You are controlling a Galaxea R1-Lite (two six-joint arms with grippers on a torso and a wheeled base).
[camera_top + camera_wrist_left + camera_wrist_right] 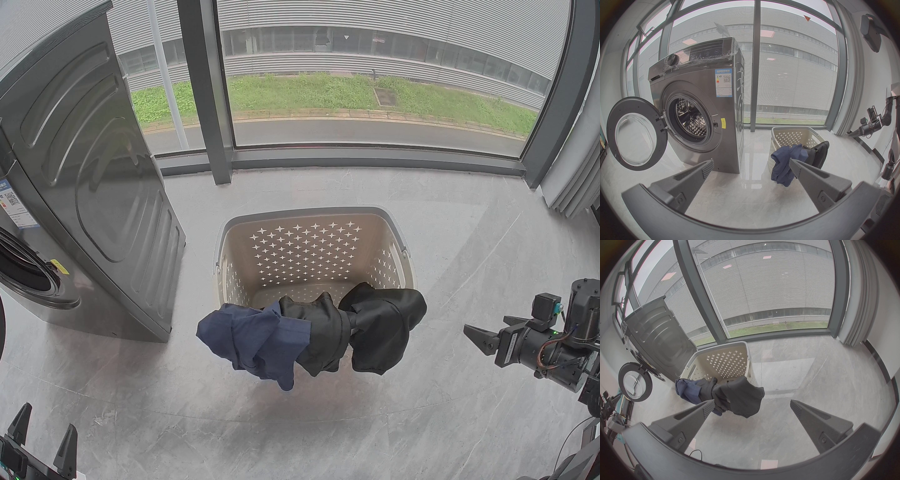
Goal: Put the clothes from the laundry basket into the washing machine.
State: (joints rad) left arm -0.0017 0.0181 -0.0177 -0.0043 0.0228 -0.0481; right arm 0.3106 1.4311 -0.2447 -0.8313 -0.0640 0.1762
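Left gripper [750, 164] and right gripper [751, 402] jaws gape wide, empty, so we'd pinch the light, floppy blue and black clothes [322, 334] by a bunched fold.

Floor [387, 431]: pale grey marbled tile, glossy, reflecting daylight. Far side: tall glazed window [375, 62] with a dark mullion [205, 94]. Grey curtain [574, 181] gathered at the right end. Outside: road [350, 132], grass strip [325, 92], ribbed grey building [387, 22]. Lighting even.
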